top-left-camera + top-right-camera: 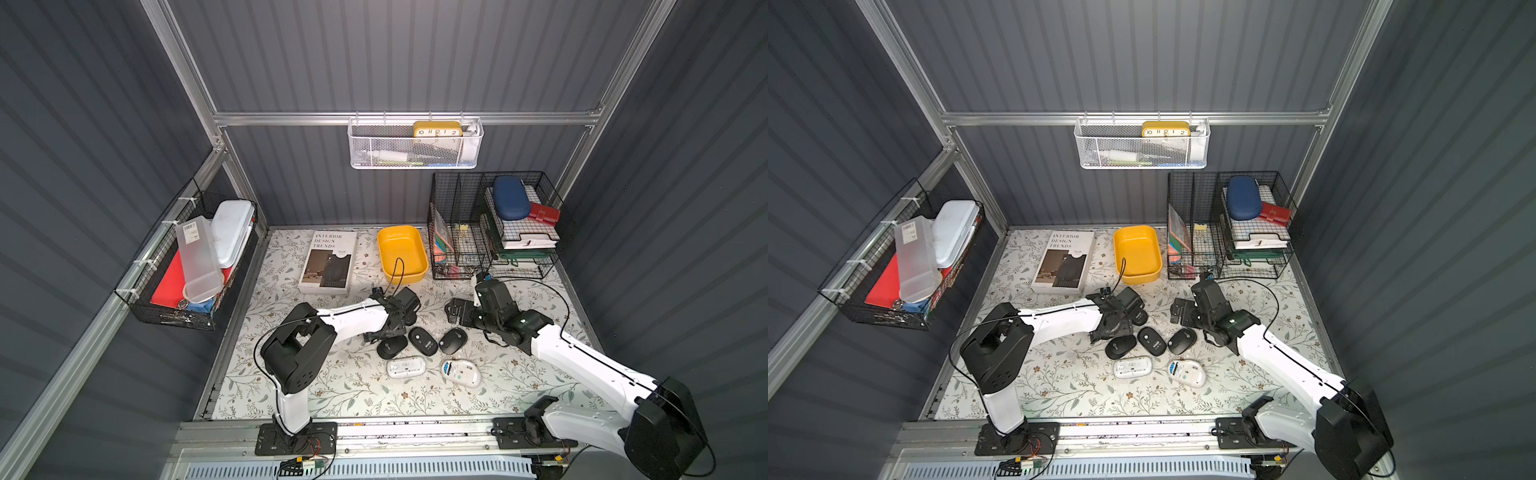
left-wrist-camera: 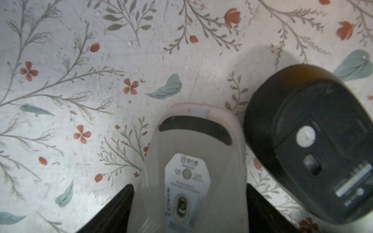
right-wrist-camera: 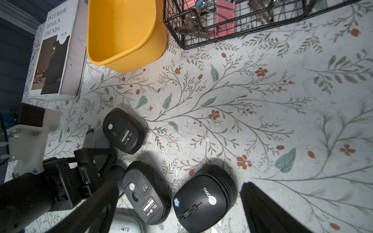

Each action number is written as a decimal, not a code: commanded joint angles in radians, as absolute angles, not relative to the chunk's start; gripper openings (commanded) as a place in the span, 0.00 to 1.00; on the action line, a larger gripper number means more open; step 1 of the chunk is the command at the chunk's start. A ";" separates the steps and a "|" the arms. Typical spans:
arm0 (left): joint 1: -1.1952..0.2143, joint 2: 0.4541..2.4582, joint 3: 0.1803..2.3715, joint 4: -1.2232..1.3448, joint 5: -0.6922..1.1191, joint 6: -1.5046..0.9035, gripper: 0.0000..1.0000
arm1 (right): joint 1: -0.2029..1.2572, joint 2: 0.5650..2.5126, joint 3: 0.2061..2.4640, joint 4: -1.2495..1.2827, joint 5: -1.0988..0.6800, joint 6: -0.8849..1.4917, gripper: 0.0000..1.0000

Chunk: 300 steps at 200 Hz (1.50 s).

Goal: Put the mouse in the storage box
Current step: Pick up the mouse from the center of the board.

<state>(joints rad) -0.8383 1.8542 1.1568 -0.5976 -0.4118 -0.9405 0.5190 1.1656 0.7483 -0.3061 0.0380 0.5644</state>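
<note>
A pale grey mouse [image 2: 191, 161] lies belly-up between my left gripper's [image 2: 189, 187] black fingers, which press against both of its sides. In the right wrist view this mouse [image 3: 94, 139] shows just past the left gripper [image 3: 96, 155]; in both top views the gripper [image 1: 388, 330] hides it. Touching it is a black upturned mouse [image 2: 310, 141]. The yellow storage box [image 1: 401, 247] [image 1: 1137, 249] stands with nothing in it at the back of the mat. My right gripper [image 3: 181, 207] [image 1: 455, 311] hangs open over a black Lecoo mouse [image 3: 203, 197].
Black mice [image 1: 422, 340] and two white mice [image 1: 406, 368] lie in front of both grippers. A book [image 1: 328, 262] lies left of the box, a black wire organiser [image 1: 494, 224] right of it. A white mesh basket [image 1: 415, 145] hangs on the back wall, a wire basket [image 1: 187, 266] on the left wall.
</note>
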 commanded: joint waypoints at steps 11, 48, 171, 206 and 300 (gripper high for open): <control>-0.844 1.889 1.154 -0.581 -0.403 -0.936 0.81 | 0.525 1.170 0.769 -0.310 0.051 0.561 0.99; -0.844 1.903 1.153 -0.557 -0.404 -0.937 0.70 | 0.528 1.166 0.769 -0.308 0.055 0.563 0.99; -0.861 1.383 0.994 -0.065 -0.393 -0.738 0.60 | 0.546 1.159 0.876 -0.354 -0.027 0.636 0.99; -0.923 1.344 0.942 0.103 -0.409 -0.629 0.52 | 0.539 1.129 0.958 -0.380 -0.083 0.722 0.99; -1.099 1.472 1.026 0.146 -0.530 -0.415 0.53 | 0.396 1.162 1.072 -0.467 -0.406 0.821 0.98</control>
